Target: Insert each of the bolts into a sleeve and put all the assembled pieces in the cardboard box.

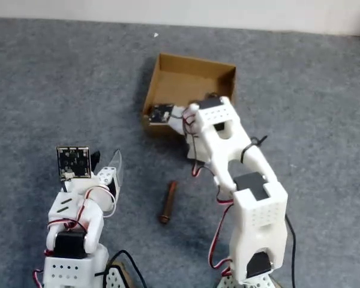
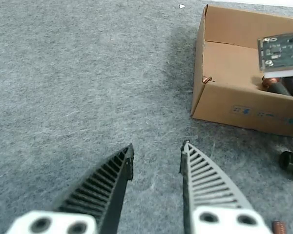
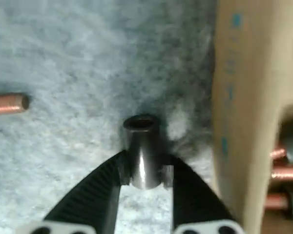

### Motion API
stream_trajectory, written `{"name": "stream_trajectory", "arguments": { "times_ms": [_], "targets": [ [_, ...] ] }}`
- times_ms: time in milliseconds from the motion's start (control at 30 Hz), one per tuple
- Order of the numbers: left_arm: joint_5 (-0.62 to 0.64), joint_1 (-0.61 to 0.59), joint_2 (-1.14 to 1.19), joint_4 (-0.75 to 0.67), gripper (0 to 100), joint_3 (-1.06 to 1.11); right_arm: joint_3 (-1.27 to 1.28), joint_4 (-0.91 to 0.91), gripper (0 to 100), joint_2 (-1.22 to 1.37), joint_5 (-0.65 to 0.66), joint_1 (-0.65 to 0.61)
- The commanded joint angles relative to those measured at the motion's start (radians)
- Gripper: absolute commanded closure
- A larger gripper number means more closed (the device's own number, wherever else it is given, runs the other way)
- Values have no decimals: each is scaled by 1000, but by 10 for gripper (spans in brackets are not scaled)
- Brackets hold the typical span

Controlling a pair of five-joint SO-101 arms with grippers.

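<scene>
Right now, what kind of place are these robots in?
Probably a robot practice table: a grey felt-like mat, two white plastic robot arms, and a brown cardboard box near a copper-coloured bolt. The right arm's jaws grip a dark metal sleeve.

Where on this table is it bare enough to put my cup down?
Bare carpet lies left of the cardboard box, beyond the left pincer, and right of the right arm. Crowded: between box and bolt, where the right pincer grips a sleeve.
</scene>
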Motion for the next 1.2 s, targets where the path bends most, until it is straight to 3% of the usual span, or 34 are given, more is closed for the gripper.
{"name": "stream_trajectory", "arguments": {
  "times_ms": [0, 300, 667, 833, 1000, 1167],
  "targets": [
    [-11, -7, 2, -3, 822, 21, -1, 94, 993, -8, 8, 12],
    [-11, -7, 2, -3, 822, 21, 16, 131, 993, -259, -183, 13],
    [-12, -5, -1, -2, 819, 21, 421, 19, 993, -746, -480, 16],
    [-178, -2, -1, 130, 819, -36, 624, -22, 993, -998, -649, 30],
    [-201, -1, 8, 236, 818, -125, 829, -142, 993, -1178, -752, 87],
    [-324, 19, 10, 338, 818, -243, 989, -306, 993, -1237, -865, 153]
  ]
}}
